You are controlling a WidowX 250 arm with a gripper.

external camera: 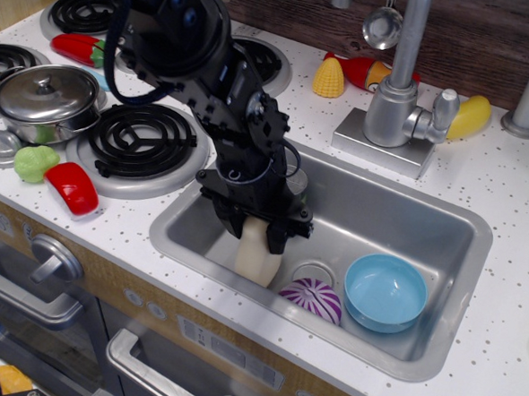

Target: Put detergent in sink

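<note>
The cream-white detergent bottle (259, 255) hangs from my gripper (252, 226) inside the silver sink (443, 222), its bottom at or just above the basin floor near the left front. The gripper's black fingers are shut on the bottle's top, which they hide. My black arm reaches down from the upper left and partly covers the green-labelled tin can.
In the sink lie a light blue bowl (384, 291) at the right front and a purple-and-white striped toy (312, 299) by the drain. The faucet (394, 98) stands behind the sink. The stove with a lidded pot (44, 100) and toy vegetables is to the left.
</note>
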